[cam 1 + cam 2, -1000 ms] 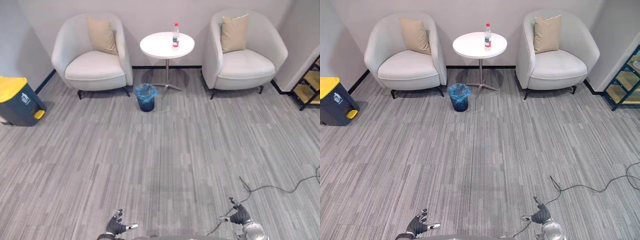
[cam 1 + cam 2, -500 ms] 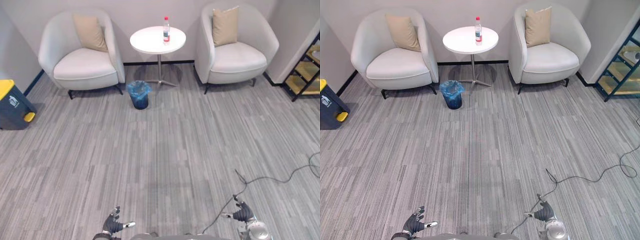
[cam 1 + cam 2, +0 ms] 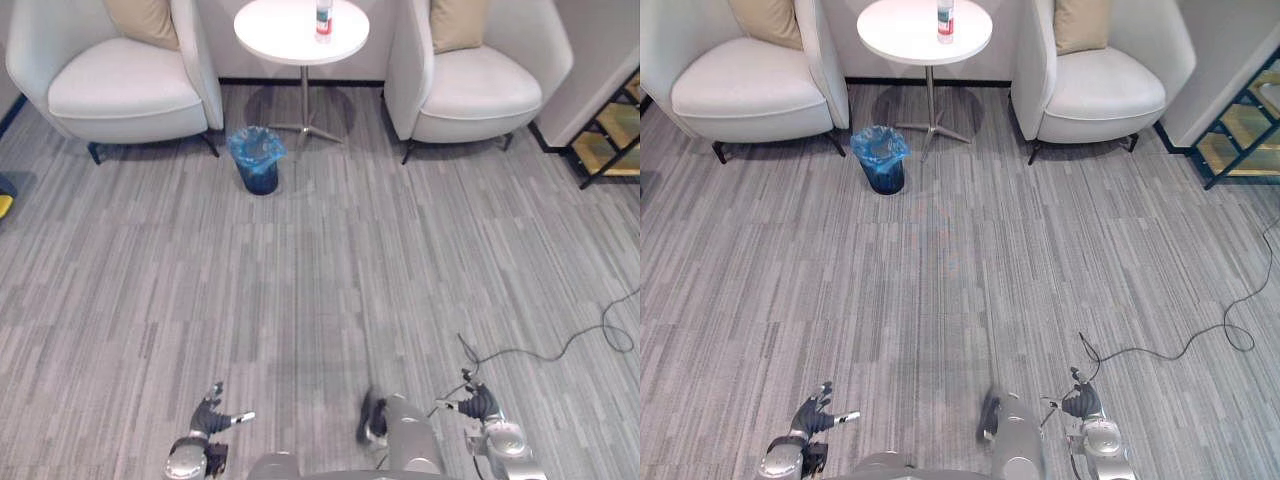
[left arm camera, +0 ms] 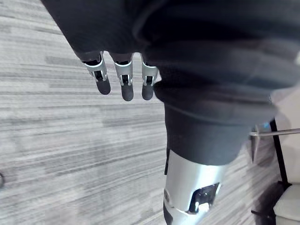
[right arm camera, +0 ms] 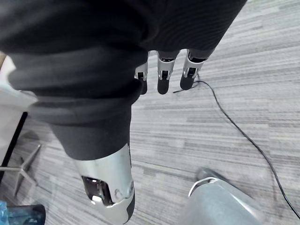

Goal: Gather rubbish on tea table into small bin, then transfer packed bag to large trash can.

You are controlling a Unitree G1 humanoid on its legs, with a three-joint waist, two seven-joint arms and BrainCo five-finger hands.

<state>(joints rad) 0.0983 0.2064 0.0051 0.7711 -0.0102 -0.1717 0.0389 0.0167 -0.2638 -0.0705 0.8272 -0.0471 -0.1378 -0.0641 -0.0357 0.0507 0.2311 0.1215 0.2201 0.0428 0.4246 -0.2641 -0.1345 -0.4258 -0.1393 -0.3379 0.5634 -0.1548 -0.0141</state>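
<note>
Grey carpet (image 3: 300, 270) with thin stripes covers the whole floor of the room, and a pale wall (image 3: 600, 50) stands at the far right. Two white armchairs sit at the far side, one armchair on the left (image 3: 110, 90) and one armchair on the right (image 3: 480, 85). Each has one tan cushion, so there are two: the left cushion (image 3: 145, 18) and the right cushion (image 3: 458, 22). Between the chairs stands one round white tea table (image 3: 285, 35) on a thin metal leg. One bottle (image 3: 323, 18) stands upright on the table top, toward its right side. One small bin (image 3: 257, 165) with a blue bag in it stands on the carpet, a bit nearer than the table and close to the left chair. A dark shelf (image 3: 610, 140) with wooden boards shows at the right edge. The left hand (image 3: 210, 418) hangs low at the near left, far from the table, and its fingers (image 4: 124, 84) are straight and hold nothing. The right hand (image 3: 480, 405) hangs low at the near right, and its fingers (image 5: 161, 79) are straight too, with nothing in them.
</note>
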